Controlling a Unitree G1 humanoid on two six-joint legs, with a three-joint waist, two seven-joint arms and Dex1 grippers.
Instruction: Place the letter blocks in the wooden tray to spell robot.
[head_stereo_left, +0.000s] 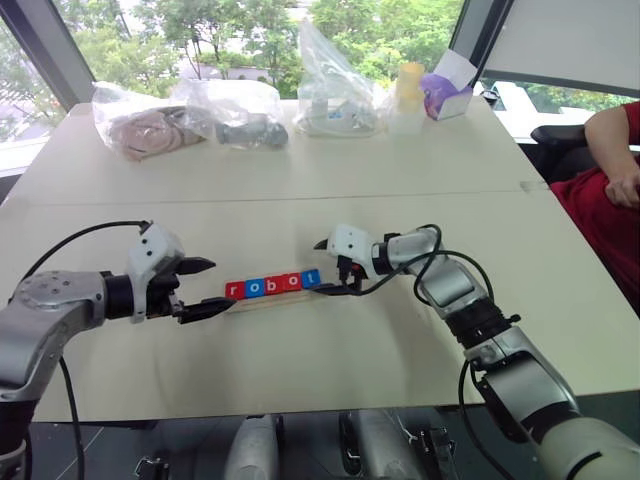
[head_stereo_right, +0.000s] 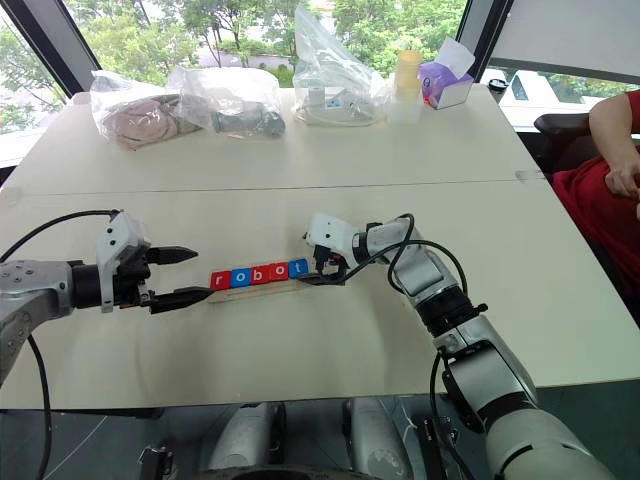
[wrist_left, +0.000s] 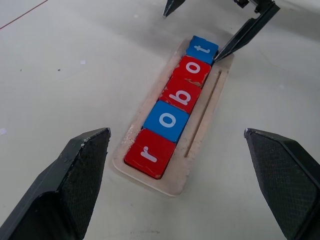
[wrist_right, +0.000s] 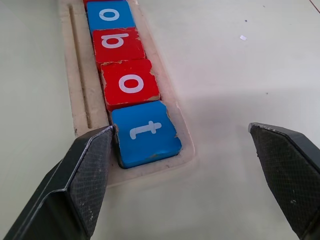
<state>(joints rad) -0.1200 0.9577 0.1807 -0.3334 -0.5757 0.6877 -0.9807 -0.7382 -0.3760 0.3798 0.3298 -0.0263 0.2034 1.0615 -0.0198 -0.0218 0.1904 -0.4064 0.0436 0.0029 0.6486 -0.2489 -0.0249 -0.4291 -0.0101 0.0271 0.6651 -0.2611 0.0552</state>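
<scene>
the letter blocks (head_stereo_left: 272, 286) lie in a row in the wooden tray (wrist_left: 202, 127) on the counter (head_stereo_left: 300, 190) — reading robot. the left gripper (head_stereo_left: 203, 289) sits just off the tray's r end, the right gripper (head_stereo_left: 335, 268) at its t end — both with jaws wide, holding nothing.

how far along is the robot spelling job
Done, by the look of it: all five letter blocks lie in a row in the wooden tray, reading r, o, b, o, t. In hand: nothing. The left gripper stands open at the r end and the right gripper open at the t end, one finger by the tray's rim. Left: apparently just backing the arms away.
</scene>
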